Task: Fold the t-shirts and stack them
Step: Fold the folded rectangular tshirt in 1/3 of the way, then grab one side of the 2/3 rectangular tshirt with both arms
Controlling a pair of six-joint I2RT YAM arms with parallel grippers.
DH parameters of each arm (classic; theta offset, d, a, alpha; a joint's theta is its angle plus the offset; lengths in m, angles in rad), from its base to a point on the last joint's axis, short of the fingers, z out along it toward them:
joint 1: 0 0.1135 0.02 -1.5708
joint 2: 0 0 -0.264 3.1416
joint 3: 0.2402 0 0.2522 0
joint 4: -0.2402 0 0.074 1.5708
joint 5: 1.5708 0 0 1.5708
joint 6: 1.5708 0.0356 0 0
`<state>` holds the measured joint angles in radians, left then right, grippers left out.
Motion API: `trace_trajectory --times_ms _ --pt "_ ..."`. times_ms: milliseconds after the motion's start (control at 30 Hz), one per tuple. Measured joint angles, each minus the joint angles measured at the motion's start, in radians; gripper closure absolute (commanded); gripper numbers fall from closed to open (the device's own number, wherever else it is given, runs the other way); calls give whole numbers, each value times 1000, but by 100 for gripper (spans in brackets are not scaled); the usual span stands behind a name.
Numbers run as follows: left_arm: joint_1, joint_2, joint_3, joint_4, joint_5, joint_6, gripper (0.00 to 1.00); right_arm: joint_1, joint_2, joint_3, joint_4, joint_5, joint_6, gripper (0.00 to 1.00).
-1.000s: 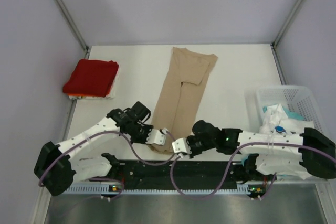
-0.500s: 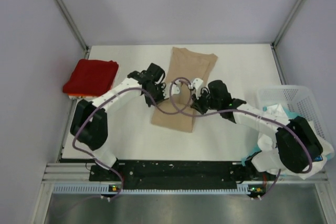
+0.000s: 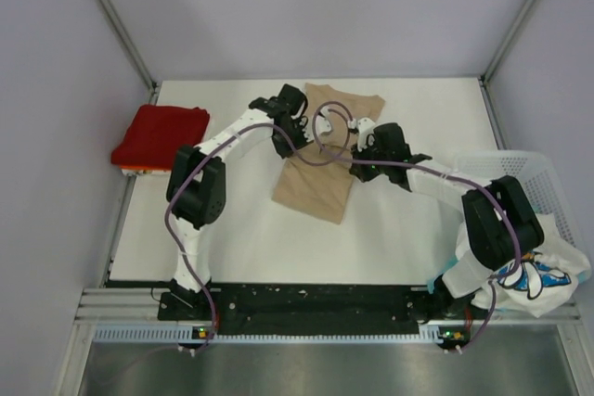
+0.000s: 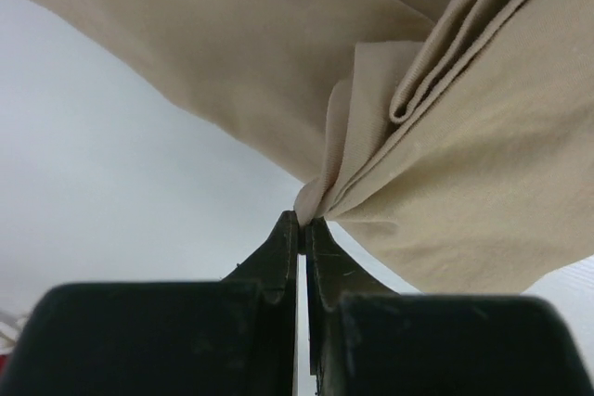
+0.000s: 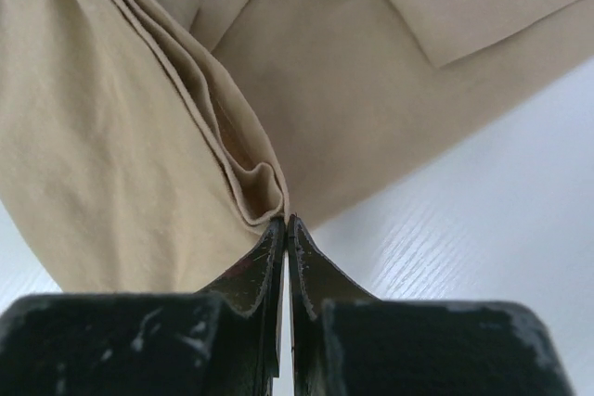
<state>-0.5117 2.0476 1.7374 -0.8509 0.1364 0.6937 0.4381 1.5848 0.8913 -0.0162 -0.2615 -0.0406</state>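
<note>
The tan t-shirt [image 3: 318, 178] lies in the middle of the table, its near part doubled over toward the far end. My left gripper [image 3: 306, 123] is shut on a bunched fold of its left edge; the left wrist view shows the jaws [image 4: 303, 221] pinching the tan cloth [image 4: 483, 173]. My right gripper [image 3: 358, 134] is shut on its right edge; the right wrist view shows the jaws [image 5: 286, 222] pinching layered tan cloth [image 5: 111, 136]. A folded red t-shirt [image 3: 161, 134] tops a stack at the far left, with orange and white edges [image 3: 139, 170] under it.
A white mesh basket [image 3: 506, 172] stands at the right edge, with white and teal printed shirts [image 3: 536, 275] spilling over its near side. Both arms stretch far out over the table, cables looping above the tan shirt.
Both grippers have carried the tan shirt's near end from the table's front edge toward the far end, folding it over itself. The shirt now looks about three-quarters as long.
</note>
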Motion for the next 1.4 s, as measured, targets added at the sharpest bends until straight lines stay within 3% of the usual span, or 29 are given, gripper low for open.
trace_trajectory --times_ms 367,400,467,500,567,667,767,900,1033,1200,1400 --pt "-1 116 71 14 -32 -9 100 -34 103 92 -54 29 52 100" --pt "-2 122 75 14 -34 -10 99 -36 111 98 -60 32 59 100" --pt "-2 129 79 19 -38 -12 84 -42 119 107 -68 36 69 100" --pt "-3 131 83 22 -42 -15 75 -45 122 111 -70 39 71 97" --pt "-4 139 98 30 -58 -24 65 -50 128 124 -79 54 83 81" --pt "-6 161 138 50 -130 -50 57 -60 134 140 -87 83 96 72" --pt "0 181 191 67 -201 -79 55 -78 139 165 -86 113 96 68" --pt "27 159 201 89 -211 -105 61 -87 91 158 -75 119 26 65" --pt "63 -45 -41 132 -51 -32 62 -13 -116 20 -47 100 -188 61" --pt "56 -389 -420 134 208 191 59 257 -371 -240 -24 25 -544 58" --pt "-22 -444 -631 201 262 330 57 394 -330 -335 -35 87 -730 58"
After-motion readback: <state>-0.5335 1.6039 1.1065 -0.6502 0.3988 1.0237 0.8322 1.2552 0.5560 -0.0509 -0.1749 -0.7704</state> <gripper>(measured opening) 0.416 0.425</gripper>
